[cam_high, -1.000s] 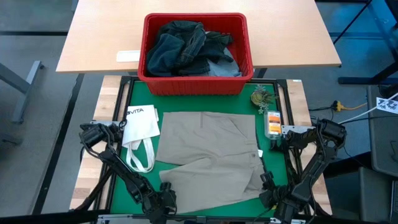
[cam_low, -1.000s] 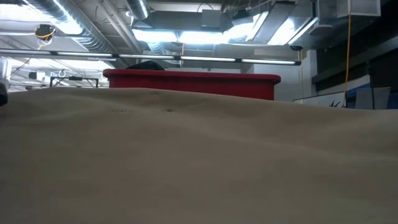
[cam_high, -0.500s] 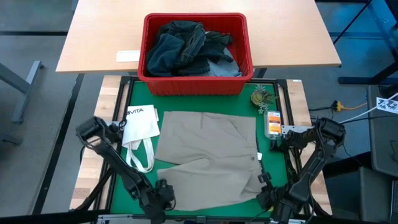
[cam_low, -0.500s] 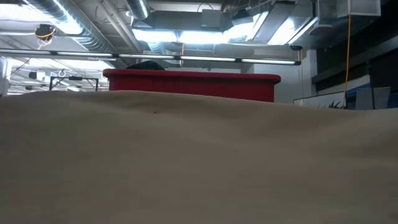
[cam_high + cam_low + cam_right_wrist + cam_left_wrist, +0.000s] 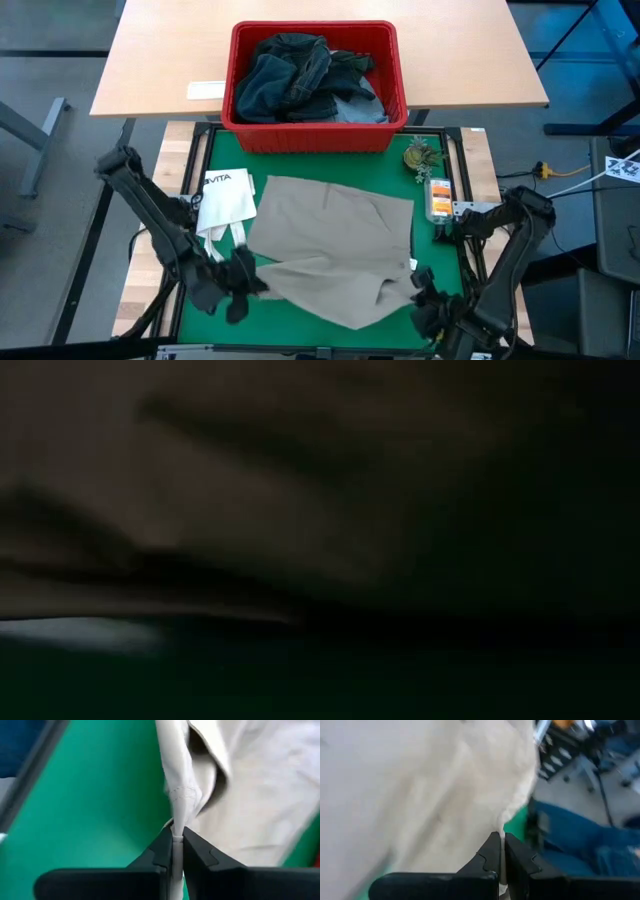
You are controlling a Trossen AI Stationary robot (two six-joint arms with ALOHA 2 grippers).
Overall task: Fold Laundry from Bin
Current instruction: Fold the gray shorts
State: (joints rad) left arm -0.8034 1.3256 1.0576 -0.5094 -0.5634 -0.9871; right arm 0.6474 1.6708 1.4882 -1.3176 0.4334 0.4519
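The beige trousers [image 5: 330, 240] are spread on the green mat [image 5: 225, 160]. Their far part lies flat and their near edge is raised. My left gripper [image 5: 240, 280] is shut on the near left corner and my right gripper [image 5: 422, 292] on the near right corner. The red bin [image 5: 240, 110] stands beyond the mat on the wooden table, with dark and blue laundry [image 5: 300, 75] heaped inside. In the low view, dark cloth [image 5: 300, 510] hangs close before the camera and hides nearly all else. My left gripper pinches an edge of the beige trousers [image 5: 490, 820] between its two fingers at the near left corner. It slants down from the far left side. The corner is lifted off the mat. My right gripper pinches a stitched, bunched edge of the trousers [image 5: 179, 815] between its two fingers at the near right corner, coming steeply from above. The cloth runs away from the fingers and this corner is clear of the mat.
A white tote bag [image 5: 225, 200] with looped straps lies on the mat's left, close to my left arm. A small plant-like object [image 5: 420, 155] and an orange item [image 5: 440, 198] sit at the mat's right edge. A white label [image 5: 205, 90] lies left of the bin.
Both grippers have risen and drawn toward the table's far edge, my left one farther and also leftward. The trousers' near edge, flat on the mat before, has come up with them and pulled in, while the far part has stayed down. Cloth now covers most of the low view.
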